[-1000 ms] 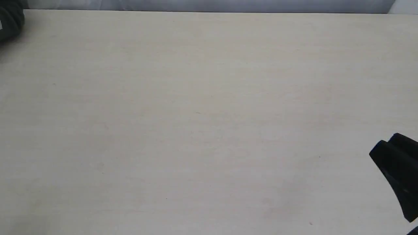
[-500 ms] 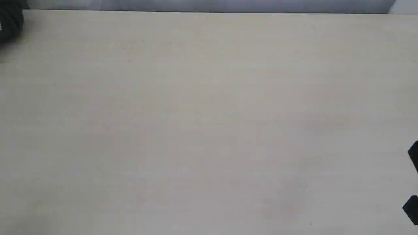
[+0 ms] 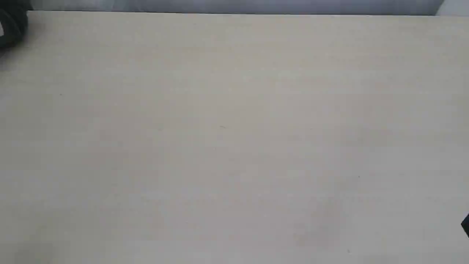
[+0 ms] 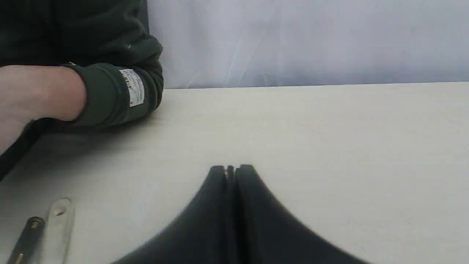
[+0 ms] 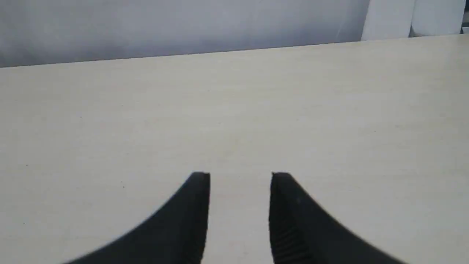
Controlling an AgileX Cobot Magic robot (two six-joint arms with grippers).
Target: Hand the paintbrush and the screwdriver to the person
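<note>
Paintbrush (image 4: 58, 220) and screwdriver (image 4: 27, 236) lie side by side on the pale bench (image 4: 329, 128), just beside each other; I cannot tell if they touch. Only their handle ends show: the brush's pale wooden end with its hole, and the screwdriver's black handle with a bit of gold. Both are off to one side of the left pincer (image 4: 231, 168), apart from it and not between its tips. The left pincer is pressed tight together with nothing in it. The person's arm (image 4: 36, 91) rests on the bench near the two tools. It wears a dark green sleeve (image 4: 106, 95) with a small white label (image 4: 132, 87). The right pincer (image 5: 240, 176) is partly spread, with bare bench showing in the gap and nothing held. In the exterior view only a tiny black bit of it peeks in at the right edge, and the dark sleeve sits at the far left corner of the bench.
</note>
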